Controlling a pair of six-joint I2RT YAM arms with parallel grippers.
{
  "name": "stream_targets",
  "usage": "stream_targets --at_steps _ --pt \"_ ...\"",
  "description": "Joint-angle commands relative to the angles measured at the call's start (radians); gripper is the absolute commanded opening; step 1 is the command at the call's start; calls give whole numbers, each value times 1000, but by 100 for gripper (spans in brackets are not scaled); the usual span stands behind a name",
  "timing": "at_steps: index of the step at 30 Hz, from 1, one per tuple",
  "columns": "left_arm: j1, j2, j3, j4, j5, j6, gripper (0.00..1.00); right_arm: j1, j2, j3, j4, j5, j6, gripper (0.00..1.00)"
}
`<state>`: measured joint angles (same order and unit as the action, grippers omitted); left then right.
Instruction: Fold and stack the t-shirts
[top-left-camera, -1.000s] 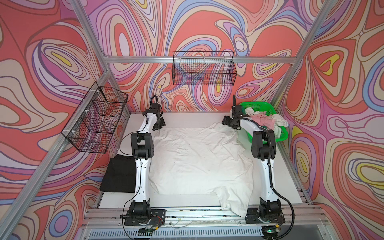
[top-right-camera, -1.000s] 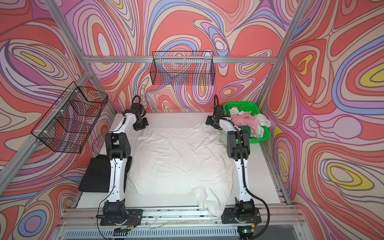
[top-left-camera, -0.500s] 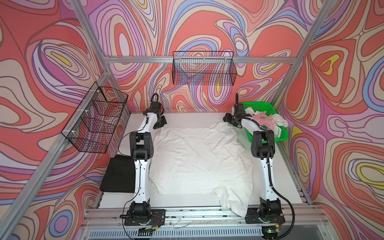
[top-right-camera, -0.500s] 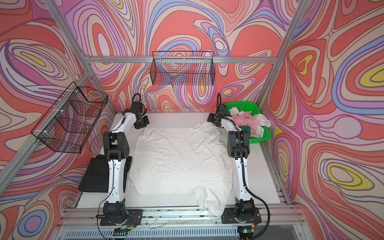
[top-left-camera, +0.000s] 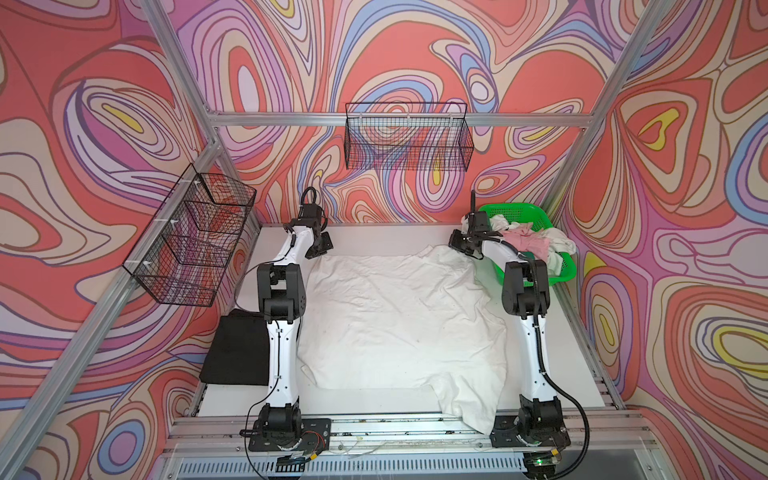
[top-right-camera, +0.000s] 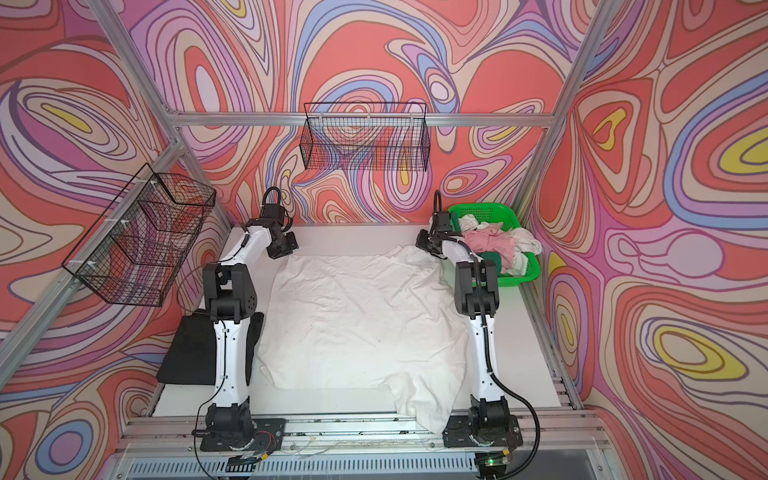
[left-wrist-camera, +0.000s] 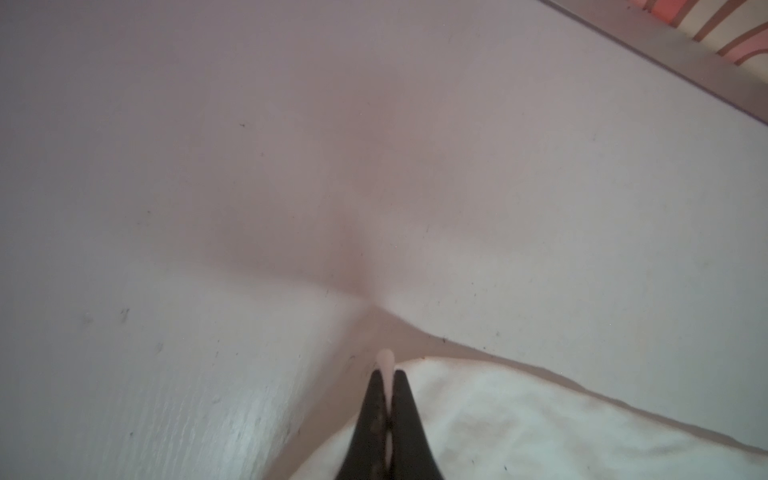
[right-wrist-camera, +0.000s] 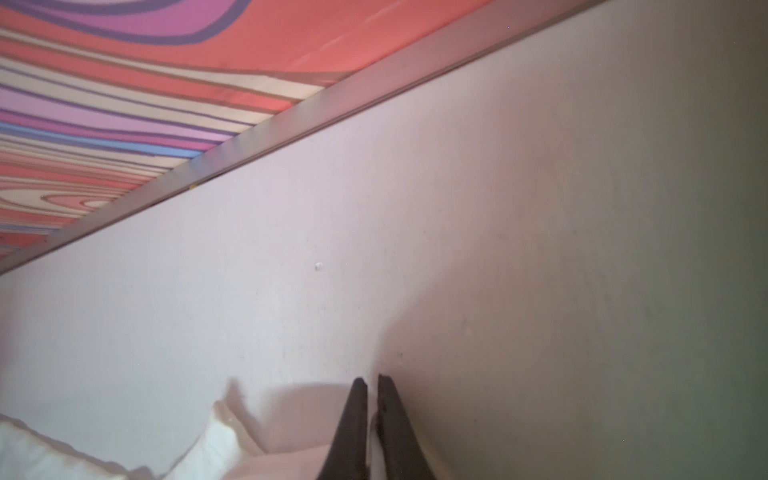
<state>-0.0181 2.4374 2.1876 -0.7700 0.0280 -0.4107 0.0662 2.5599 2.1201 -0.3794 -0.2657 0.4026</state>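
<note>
A large off-white t-shirt (top-left-camera: 399, 316) (top-right-camera: 361, 316) lies spread across the white table, one part hanging over the near edge. My left gripper (top-left-camera: 319, 252) (top-right-camera: 283, 249) is at its far left corner. In the left wrist view this gripper (left-wrist-camera: 388, 372) is shut, with a bit of the off-white cloth (left-wrist-camera: 519, 424) pinched between the fingers. My right gripper (top-left-camera: 463, 245) (top-right-camera: 428, 245) is low at the far right corner. In the right wrist view it (right-wrist-camera: 372, 380) is shut, with the shirt's edge (right-wrist-camera: 224, 440) reaching under its fingers. A folded black t-shirt (top-left-camera: 237, 353) lies at the left.
A bright green basket (top-left-camera: 519, 208) at the back right holds crumpled pink (top-left-camera: 521, 245) and white shirts, close behind the right arm. Black wire baskets hang on the back wall (top-left-camera: 407, 141) and the left wall (top-left-camera: 191, 241). The aluminium frame runs along the near edge.
My right gripper has gone from open to shut at the shirt's far right corner and shifted slightly. The left gripper stays shut at the far left corner.
</note>
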Motion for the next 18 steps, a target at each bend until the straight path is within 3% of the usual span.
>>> stream_targets --at_steps 1,8,18 --pt "0 -100 -65 72 7 14 0 1 -80 -18 14 49 -12 0" --pt "0 -242 -309 229 -1 -1 0 1 -253 -172 133 108 -26 0" --pt "1 -424 -602 394 -10 -50 0 1 -514 -526 272 124 -41 0"
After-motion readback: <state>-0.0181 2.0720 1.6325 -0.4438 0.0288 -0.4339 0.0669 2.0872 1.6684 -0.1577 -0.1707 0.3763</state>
